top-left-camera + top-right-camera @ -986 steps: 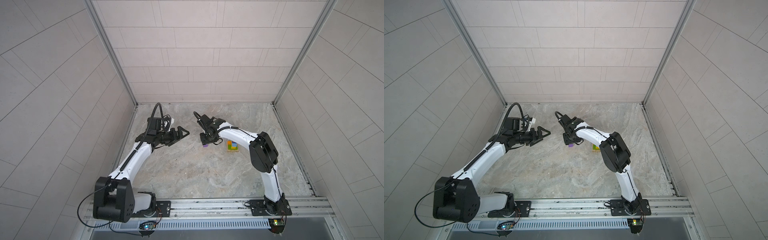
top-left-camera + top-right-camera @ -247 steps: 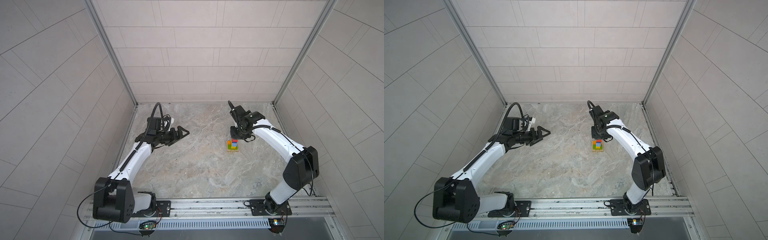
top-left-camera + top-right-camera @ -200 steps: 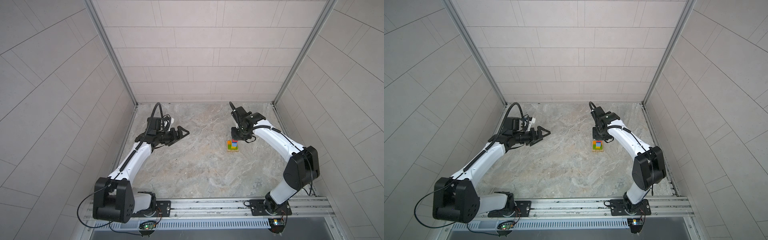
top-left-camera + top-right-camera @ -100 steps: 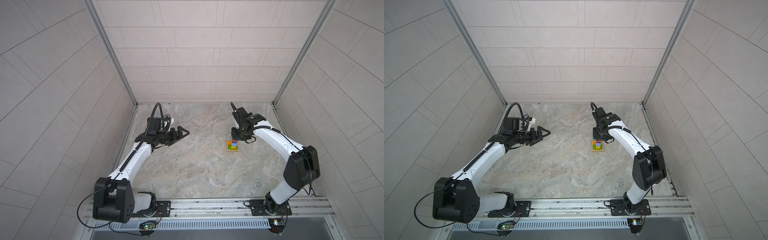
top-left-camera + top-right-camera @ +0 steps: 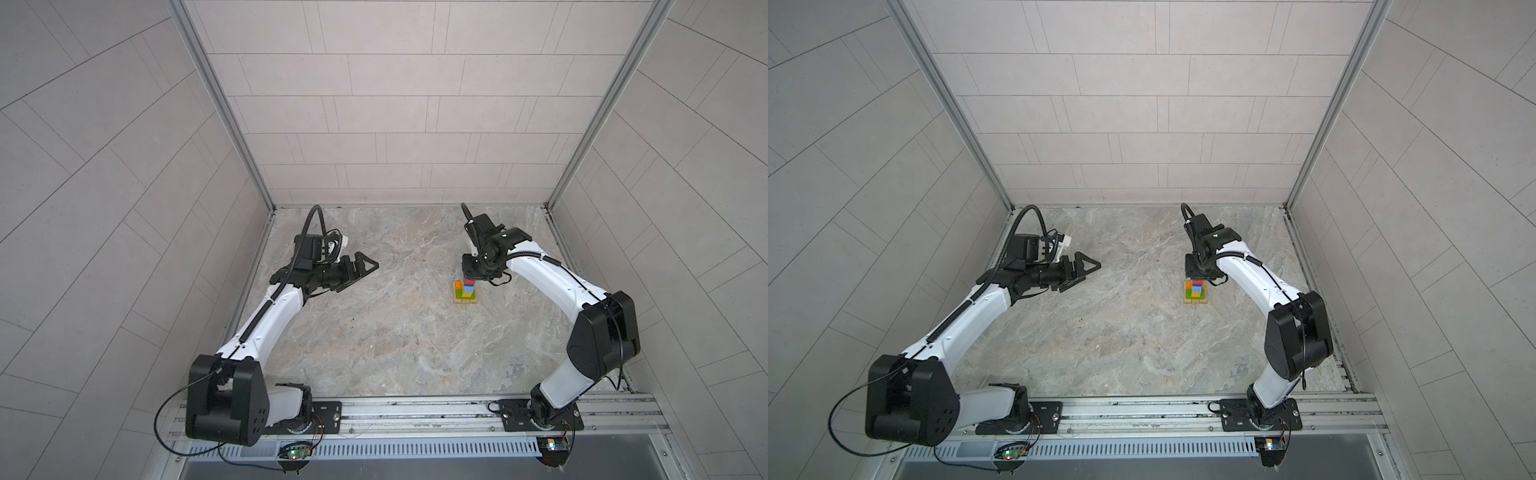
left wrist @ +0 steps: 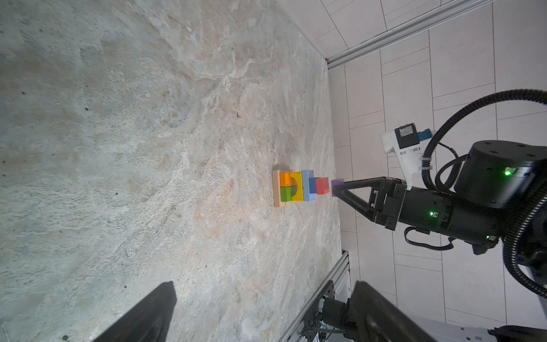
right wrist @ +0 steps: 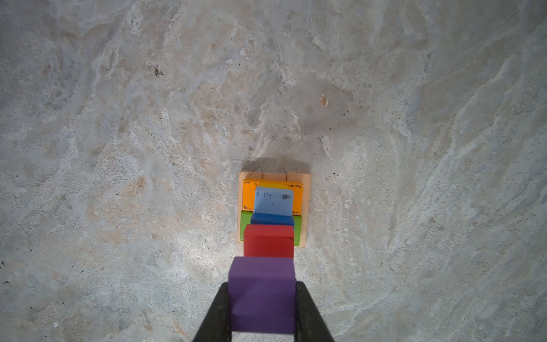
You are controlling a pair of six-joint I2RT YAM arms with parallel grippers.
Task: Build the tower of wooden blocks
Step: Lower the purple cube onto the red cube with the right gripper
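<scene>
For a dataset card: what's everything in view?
tan wooden oblongs: three, tan, bottom layer
orange wooden oblong: one, orange, on them
green wooden oblong: one, green, beside orange
yellow wooden oblong: one, yellow, atop both
light-blue wooden oblong: one, light-blue, atop yellow
blue wooden cube: one, blue, above it
red wooden cube: one, red, atop blue
purple wooden cube: one, purple, held above red
marbled tabletop: one, grey, underneath
left gripper: one, black, jaws open
right gripper: one, black, jaws shut on purple cube

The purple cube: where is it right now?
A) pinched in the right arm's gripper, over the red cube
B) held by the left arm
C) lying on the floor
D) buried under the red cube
A: the right gripper is shut on the purple cube, just above the red cube.
</scene>
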